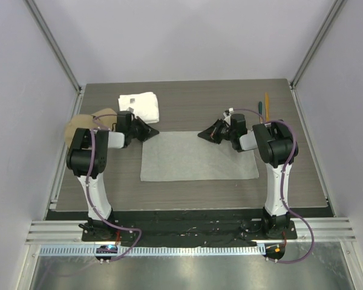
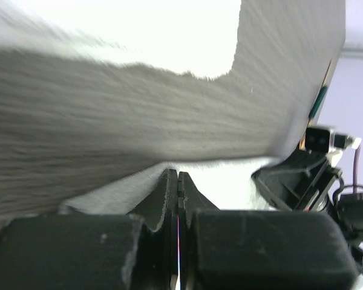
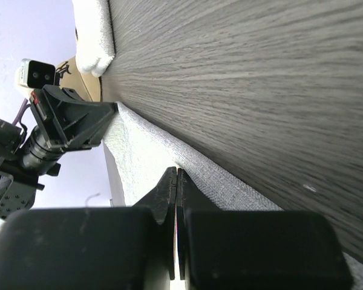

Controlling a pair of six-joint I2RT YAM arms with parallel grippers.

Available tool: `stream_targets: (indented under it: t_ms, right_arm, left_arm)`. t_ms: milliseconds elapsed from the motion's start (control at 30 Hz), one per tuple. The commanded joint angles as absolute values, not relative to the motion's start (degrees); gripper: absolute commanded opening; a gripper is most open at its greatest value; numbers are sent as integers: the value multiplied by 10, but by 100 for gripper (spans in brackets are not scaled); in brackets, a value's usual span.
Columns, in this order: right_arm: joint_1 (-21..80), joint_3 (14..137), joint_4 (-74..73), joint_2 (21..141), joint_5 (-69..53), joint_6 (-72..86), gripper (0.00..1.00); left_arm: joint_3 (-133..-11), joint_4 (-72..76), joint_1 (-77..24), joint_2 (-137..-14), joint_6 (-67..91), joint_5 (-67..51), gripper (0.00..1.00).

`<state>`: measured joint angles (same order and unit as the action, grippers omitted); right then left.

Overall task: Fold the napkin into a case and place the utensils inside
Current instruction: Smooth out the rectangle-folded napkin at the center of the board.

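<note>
1. The napkin lies spread flat in one layer at the middle of the wood-grain tabletop; it is a plain light-grey rectangle, its long sides running 9 to 3 o'clock.
2. The left gripper is at the napkin's 11 o'clock corner and points toward 3 o'clock; its jaws are together, and the left wrist view shows the two fingers pressed flat with only a thin seam between them.
3. That gripper's tip meets the napkin's edge (washed out to near white in that view); whether any cloth is nipped in the seam cannot be told.
4. The right gripper is over the napkin's far edge at about 12 o'clock and points toward 9 o'clock, facing the left one; its jaws are together too, and in the right wrist view its tip meets the cloth's edge, where a small crease shows; a grip on the cloth cannot be told.
5. Two utensils show at 1 o'clock from the napkin: a teal-handled piece and an orange-yellow stick; they lie side by side, lengthwise 12 to 6 o'clock, with their near ends hidden behind the right arm.
6. A folded white towel is at 11 o'clock from the napkin, just beyond the left gripper.
7. A tan cap is at 9 o'clock from that gripper, partly under the left arm.
</note>
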<state>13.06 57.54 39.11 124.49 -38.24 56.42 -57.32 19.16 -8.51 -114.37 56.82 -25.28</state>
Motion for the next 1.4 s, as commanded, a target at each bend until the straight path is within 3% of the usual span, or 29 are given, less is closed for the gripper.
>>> stream_targets:
  t_ms: [0, 200, 467, 633, 667, 800, 1000, 1367]
  right_arm:
    - [131, 586, 384, 1258, -379, 539, 1]
    - [125, 591, 373, 1256, -382, 534, 1]
    - [123, 591, 375, 1263, -382, 533, 1]
    - [123, 596, 374, 1262, -386, 535, 1]
    - [123, 596, 375, 1261, -386, 538, 1]
    - [126, 598, 383, 1254, -385, 549, 1]
    - [131, 602, 381, 1249, -373, 561, 1]
    - [89, 606, 374, 1264, -378, 541, 1]
  left_arm:
    - [-581, 222, -69, -1150, 566, -230, 0]
    - [-567, 103, -59, -1114, 523, -137, 0]
    - [-707, -147, -88, -1049, 380, 100, 0]
    - [-743, -168, -139, -1022, 372, 33, 0]
    - [-738, -160, -145, -1022, 386, -38, 0]
    - [-668, 54, -183, -1055, 500, -212, 0]
    - [-693, 108, -229, -1157, 533, -214, 0]
    - [-651, 13, -191, -1199, 540, -129, 0]
